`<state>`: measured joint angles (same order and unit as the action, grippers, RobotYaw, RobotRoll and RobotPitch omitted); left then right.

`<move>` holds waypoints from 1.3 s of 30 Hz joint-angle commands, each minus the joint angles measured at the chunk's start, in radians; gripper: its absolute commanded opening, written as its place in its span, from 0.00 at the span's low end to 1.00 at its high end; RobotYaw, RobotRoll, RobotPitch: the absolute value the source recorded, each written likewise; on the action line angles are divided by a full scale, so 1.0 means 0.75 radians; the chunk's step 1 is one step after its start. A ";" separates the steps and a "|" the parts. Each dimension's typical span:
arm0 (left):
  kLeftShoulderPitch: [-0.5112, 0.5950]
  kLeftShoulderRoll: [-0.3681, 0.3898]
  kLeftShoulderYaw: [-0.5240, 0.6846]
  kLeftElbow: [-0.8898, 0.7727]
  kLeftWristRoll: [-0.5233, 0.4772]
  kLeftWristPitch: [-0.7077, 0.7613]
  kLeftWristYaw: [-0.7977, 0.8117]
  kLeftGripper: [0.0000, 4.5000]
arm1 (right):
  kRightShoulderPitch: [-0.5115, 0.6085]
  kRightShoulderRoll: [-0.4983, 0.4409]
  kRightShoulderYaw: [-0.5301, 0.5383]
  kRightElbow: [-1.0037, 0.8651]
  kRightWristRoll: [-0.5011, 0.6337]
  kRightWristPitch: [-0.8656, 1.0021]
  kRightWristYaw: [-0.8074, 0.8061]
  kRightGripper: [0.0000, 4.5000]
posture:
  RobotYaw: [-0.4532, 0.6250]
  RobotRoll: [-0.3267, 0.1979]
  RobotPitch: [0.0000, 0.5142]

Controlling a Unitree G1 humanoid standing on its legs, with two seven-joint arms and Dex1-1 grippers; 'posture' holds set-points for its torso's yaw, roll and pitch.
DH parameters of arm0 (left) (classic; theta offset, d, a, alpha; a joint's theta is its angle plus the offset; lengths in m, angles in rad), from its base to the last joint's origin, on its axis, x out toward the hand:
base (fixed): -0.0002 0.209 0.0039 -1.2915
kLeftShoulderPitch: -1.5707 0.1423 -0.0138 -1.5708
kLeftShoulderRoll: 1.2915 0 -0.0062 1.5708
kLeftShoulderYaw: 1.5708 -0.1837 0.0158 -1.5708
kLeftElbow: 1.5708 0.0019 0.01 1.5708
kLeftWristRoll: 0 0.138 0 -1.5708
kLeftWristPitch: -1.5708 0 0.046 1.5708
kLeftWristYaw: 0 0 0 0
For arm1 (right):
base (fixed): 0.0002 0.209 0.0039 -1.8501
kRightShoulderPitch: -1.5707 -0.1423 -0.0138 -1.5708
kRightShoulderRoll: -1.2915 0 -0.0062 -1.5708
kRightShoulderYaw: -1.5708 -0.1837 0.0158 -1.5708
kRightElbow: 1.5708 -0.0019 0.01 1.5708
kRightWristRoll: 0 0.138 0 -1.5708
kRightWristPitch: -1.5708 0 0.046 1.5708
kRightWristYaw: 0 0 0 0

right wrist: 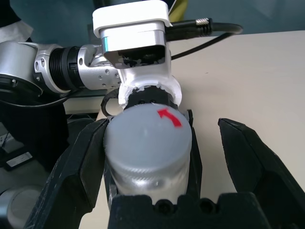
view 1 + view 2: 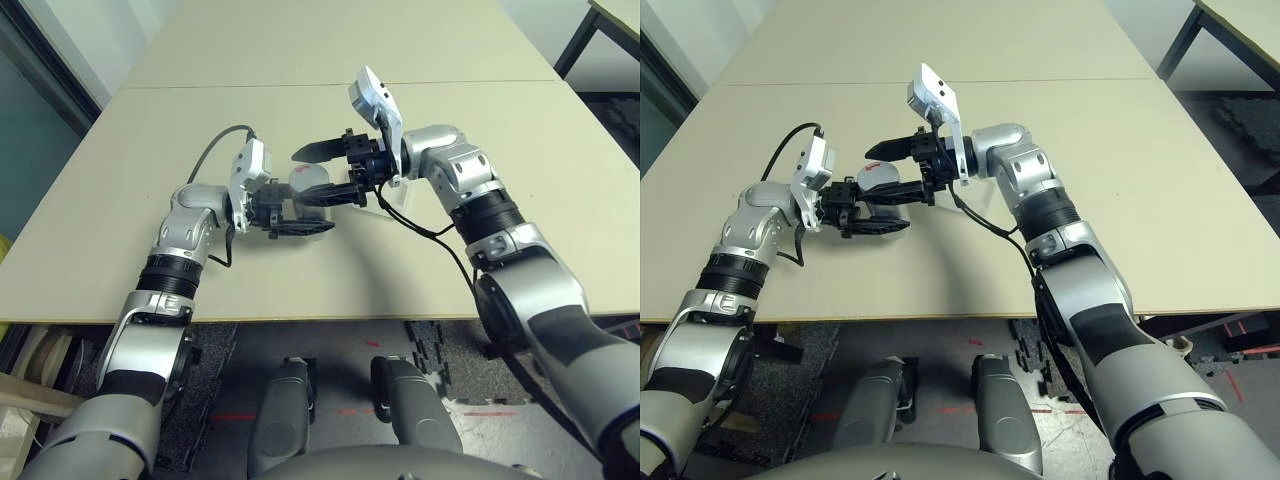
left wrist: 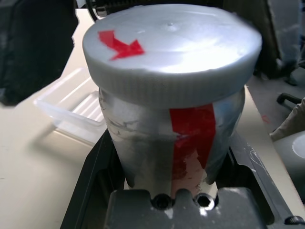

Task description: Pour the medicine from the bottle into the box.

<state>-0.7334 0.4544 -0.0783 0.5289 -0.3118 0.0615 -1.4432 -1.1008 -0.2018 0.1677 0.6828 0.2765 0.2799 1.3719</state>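
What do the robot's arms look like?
Both arms are silver and rounded, with black ribbed rings and dark patches. Each has a white camera piece near the wrist and a dark cable. Each end effector, left and right, is black with two pointed fingers.

A robotics lab or workshop, it's looking like: silver robot arms (image 2: 500,250) are reaching over a plain table (image 2: 270,285), cables (image 2: 440,232) trailing.

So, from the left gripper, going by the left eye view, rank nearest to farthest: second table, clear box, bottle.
1. Bottle: between the fingers of the left gripper.
2. Clear box: to the bottle's right, partly behind the right gripper.
3. Second table: far right corner.
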 commanded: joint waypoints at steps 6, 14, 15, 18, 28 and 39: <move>-0.043 0.005 -0.001 0.032 0.002 -0.026 -0.024 0.60 | 0.012 -0.076 -0.046 0.023 -0.008 -0.018 0.001 1.00 | 0.43 0.62 0.23; -0.057 0.011 0.000 0.059 0.004 -0.040 -0.034 0.60 | 0.052 -0.152 -0.058 0.029 -0.022 -0.029 0.005 1.00 | 0.42 0.62 0.23; -0.059 0.010 0.001 0.061 0.005 -0.040 -0.034 0.60 | 0.060 -0.168 -0.057 0.033 -0.027 -0.033 0.007 1.00 | 0.42 0.62 0.23; -0.067 0.009 0.004 0.076 0.008 -0.045 -0.037 0.60 | 0.074 -0.199 -0.055 0.035 -0.033 -0.036 0.015 1.00 | 0.42 0.62 0.23; -0.068 0.004 0.007 0.106 0.009 -0.058 -0.033 0.60 | 0.082 -0.226 -0.044 -0.147 0.027 0.090 0.085 1.00 | 0.42 0.62 0.25; -0.054 -0.003 0.012 0.099 0.004 -0.056 -0.016 0.60 | 0.044 -0.141 -0.013 -0.257 0.053 0.166 0.050 1.00 | 0.43 0.62 0.25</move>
<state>-0.7779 0.4530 -0.0761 0.6045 -0.3112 0.0250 -1.4574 -1.0494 -0.3134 0.1460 0.4883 0.3193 0.4115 1.4128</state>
